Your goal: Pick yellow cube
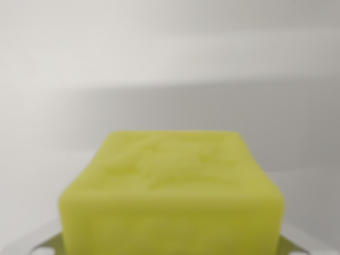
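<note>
The yellow cube (172, 196) fills the lower middle of the wrist view, very close to the camera and blurred. Its top face shows faint embossed marks. Pale grey fingers (33, 243) appear at the bottom corners, one against each lower side of the cube. My gripper (170, 247) seems shut on the cube, which sits between the two fingers. The cube's lower part and the fingertips are cut off by the bottom edge of the picture.
Behind the cube there is only a plain white surface (170, 48), with a broad grey shadow band (212, 111) across the middle. No other objects show.
</note>
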Robot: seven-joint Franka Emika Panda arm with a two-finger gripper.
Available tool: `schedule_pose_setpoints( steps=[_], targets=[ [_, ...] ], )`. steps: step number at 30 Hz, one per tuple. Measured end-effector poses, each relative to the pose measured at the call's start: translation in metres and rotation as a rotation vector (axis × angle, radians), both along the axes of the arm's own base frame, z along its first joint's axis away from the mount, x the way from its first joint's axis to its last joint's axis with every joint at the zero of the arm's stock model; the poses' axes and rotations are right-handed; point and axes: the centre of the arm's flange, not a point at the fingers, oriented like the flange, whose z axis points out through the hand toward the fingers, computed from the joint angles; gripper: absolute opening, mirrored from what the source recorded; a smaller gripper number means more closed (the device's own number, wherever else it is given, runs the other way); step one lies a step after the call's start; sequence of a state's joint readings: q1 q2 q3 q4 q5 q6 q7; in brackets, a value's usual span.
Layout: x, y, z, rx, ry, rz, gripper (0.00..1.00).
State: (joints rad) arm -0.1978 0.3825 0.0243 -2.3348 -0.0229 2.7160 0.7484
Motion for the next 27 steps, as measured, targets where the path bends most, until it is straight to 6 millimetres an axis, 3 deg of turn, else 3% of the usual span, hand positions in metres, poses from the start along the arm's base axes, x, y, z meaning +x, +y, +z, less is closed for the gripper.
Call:
schedule_pose_setpoints(
  steps=[27],
  targets=[
    [0.000,0.000,0.045,0.000,0.000,-0.001,0.00]
  ],
)
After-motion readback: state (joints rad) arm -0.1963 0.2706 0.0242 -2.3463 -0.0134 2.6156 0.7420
